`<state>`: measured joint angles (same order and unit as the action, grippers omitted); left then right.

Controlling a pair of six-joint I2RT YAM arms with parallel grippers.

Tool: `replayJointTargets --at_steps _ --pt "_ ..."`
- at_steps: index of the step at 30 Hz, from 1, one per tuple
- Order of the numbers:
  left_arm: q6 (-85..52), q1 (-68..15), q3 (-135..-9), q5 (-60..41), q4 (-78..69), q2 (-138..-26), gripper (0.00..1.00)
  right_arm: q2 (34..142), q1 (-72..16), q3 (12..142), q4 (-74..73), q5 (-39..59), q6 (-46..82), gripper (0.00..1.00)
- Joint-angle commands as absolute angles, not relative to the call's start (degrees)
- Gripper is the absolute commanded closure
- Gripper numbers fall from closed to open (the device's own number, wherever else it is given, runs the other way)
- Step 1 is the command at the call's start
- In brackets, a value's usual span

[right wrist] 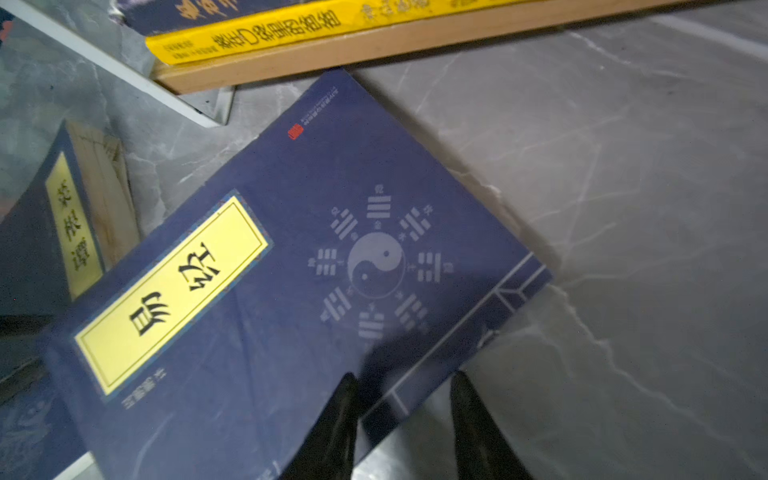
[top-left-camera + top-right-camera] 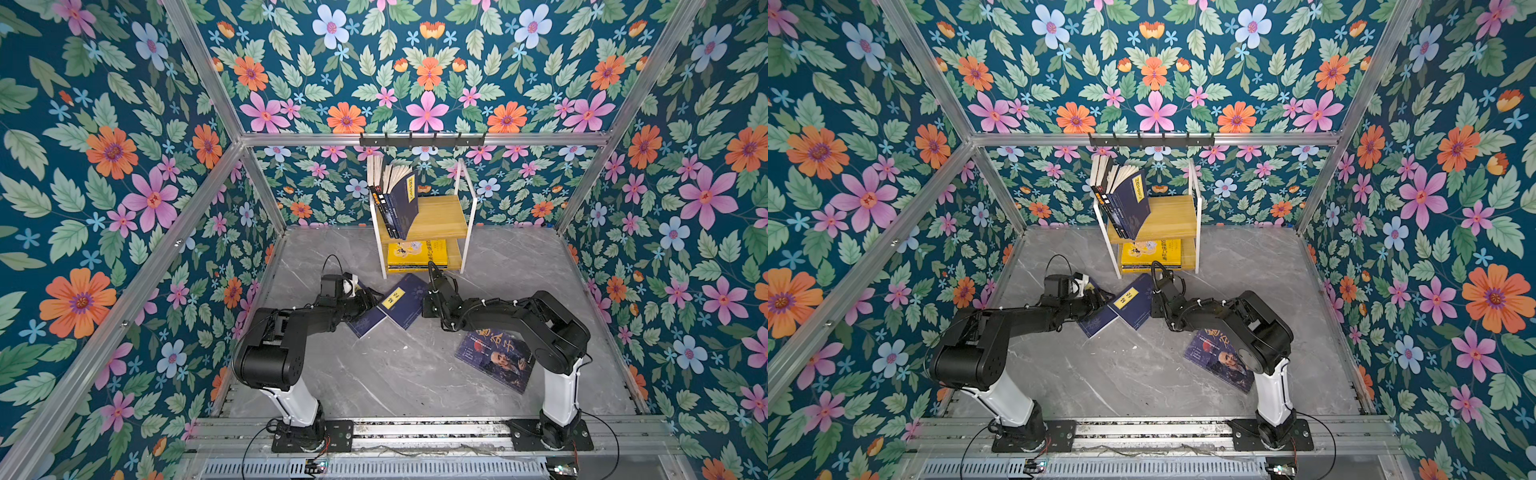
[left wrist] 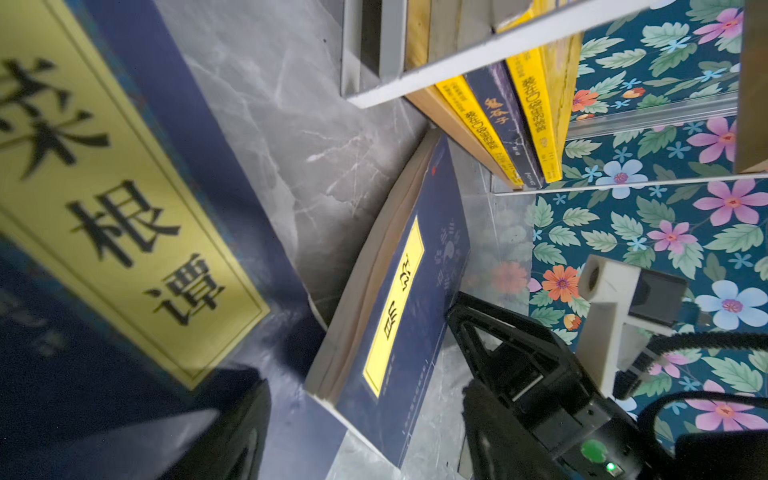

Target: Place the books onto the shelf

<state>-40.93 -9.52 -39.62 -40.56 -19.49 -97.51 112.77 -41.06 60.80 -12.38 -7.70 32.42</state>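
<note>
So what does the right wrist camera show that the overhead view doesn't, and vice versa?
Only the right wrist view: the pale yin-yang emblem and red stamp on the navy paperback with the yellow title label. Only a top view: the dark purple-blue book with a bearded man, and books standing on the upper tier of the wooden, white-framed shelf. Both: that navy paperback, the bright yellow book on the lower board, the grey marble tabletop.

Grey marbled tabletop [image 2: 395,374] carries the shelf [image 2: 444,216] standing at the back, one navy book [image 2: 405,299] overlapping a second navy book [image 2: 368,322] just in front, bearded-man book [image 2: 494,357] flat at right.
</note>
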Motion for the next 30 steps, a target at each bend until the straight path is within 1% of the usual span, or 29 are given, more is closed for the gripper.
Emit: replayJointTargets --at_steps 1,6,11,15,25,30 --pt "-41.4 -9.6 -38.9 -38.7 -16.3 -98.9 0.25 114.1 -41.8 60.7 -10.0 -5.9 34.5 0.62" --pt "-41.7 -9.6 -39.1 -39.1 -16.9 -99.9 0.27 114.0 -43.2 60.0 -10.6 -6.2 35.6 0.63" --pt "-43.4 -9.5 -39.5 -39.7 -17.3 -100.2 0.36 115.0 -44.2 60.7 -10.2 -6.1 36.4 0.63" --pt "-43.9 -9.6 -38.9 -39.9 -18.6 -99.8 0.4 115.4 -44.7 60.2 -12.3 -5.0 37.8 0.64" --pt "-44.6 -10.0 -39.9 -39.9 -17.7 -99.5 0.65 114.8 -45.9 60.9 -12.5 -5.0 39.7 0.64" --pt "-44.4 -10.0 -40.1 -40.1 -17.7 -99.8 0.72 111.6 -46.0 57.6 -16.6 -4.0 40.5 0.64"
